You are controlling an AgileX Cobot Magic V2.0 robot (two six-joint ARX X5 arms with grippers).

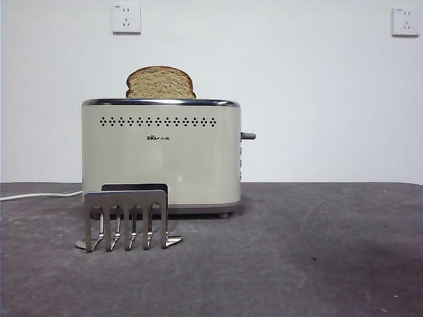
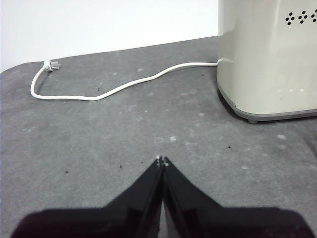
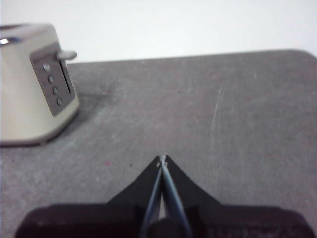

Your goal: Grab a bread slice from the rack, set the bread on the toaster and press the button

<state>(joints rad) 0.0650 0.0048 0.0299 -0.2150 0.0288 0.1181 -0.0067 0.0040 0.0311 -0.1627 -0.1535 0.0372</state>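
The table (image 1: pixel 330 264) is covered in a dark grey mat, and the toaster (image 1: pixel 161 155) stands on it, toward the back, near the white wall (image 1: pixel 297 79). That wall carries two sockets (image 1: pixel 126 18), both higher than the toaster's top.

The toaster is cream-beige with a chrome rim, a row of small dark holes and a small dark logo on its broad face. The slice of bread (image 1: pixel 160 82) stands upright in the toaster's top, with only its domed upper part and dark crust showing above the rim. The rack (image 1: pixel 125 218) sits on the mat just in front of the toaster's broad face, toward the cord end; its slotted steel plates stand upright and no bread is in it.

The white cord (image 2: pixel 114 87) leaves the toaster's narrow end opposite the button and curls across the mat, its plug lying loose near the mat's edge.

The left gripper (image 2: pixel 162 161) hangs low over bare mat, apart from the toaster's cord end, its two black jaws pressed together on nothing. The right gripper (image 3: pixel 162 159) hangs over bare mat, well apart from the toaster's button end, its jaws likewise closed and empty.

The button (image 1: pixel 248 136) sticks out sideways from the toaster's narrow end, near the top, above a column of small round knobs.
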